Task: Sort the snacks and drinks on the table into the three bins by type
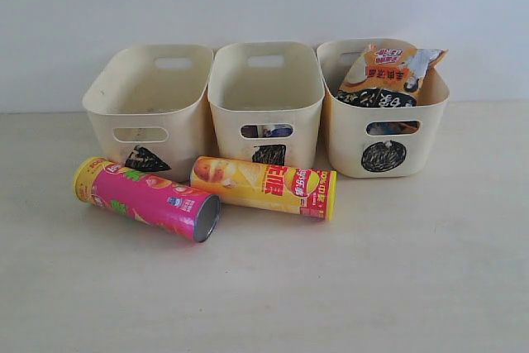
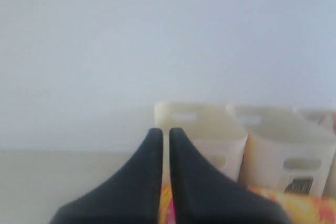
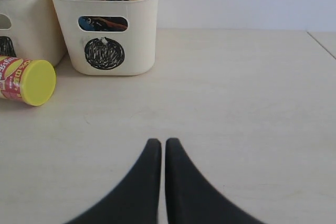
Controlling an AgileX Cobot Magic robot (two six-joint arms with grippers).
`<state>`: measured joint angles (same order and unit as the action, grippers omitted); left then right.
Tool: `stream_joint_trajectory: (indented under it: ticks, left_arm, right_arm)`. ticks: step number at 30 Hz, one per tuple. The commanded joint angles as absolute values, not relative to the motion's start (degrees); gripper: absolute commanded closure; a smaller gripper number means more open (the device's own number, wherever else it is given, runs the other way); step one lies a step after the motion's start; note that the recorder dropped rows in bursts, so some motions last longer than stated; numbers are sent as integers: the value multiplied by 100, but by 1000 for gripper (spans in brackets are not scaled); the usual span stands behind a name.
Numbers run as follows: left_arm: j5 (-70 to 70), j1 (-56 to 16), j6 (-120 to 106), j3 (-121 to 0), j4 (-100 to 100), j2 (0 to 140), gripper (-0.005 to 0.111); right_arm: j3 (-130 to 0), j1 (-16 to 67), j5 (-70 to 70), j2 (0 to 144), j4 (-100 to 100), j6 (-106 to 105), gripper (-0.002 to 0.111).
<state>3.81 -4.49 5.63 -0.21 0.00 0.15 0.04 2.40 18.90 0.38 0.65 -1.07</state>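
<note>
Exterior view gives us the table (image 1: 430,287), with a row along its far edge: the triangle bin (image 1: 186,134), the square bin (image 1: 264,113) and the circle bin (image 1: 347,142). Nearer the front edge we see the magenta tube (image 1: 149,198) and the yellow-red tube (image 1: 264,187) lying on their sides, close together. An orange-black bag (image 1: 393,76) sticks out of the circle bin. We find the left gripper (image 2: 165,136) and the right gripper (image 3: 163,146) both pinched together, holding nothing.
</note>
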Motion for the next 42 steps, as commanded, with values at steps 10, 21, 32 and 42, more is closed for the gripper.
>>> stream_joint_trajectory:
  ticks: [10, 21, 32, 42]
  left_arm:
    - [3638, -462, 2544, -132, -281, 11, 103]
    - [3140, -462, 2440, -2147, -152, 2634, 103]
    - [-641, -462, 2181, -4638, 2844, 5667, 103]
    - [-2763, -814, -1030, -5733, 1582, 7256, 103]
  right_arm:
    - [0, 230, 1862, 0, 71, -102, 108]
    - [0, 230, 1862, 0, 71, -102, 108]
    - [0, 230, 1839, 0, 71, -102, 108]
    - [0, 230, 1839, 0, 71, -102, 108]
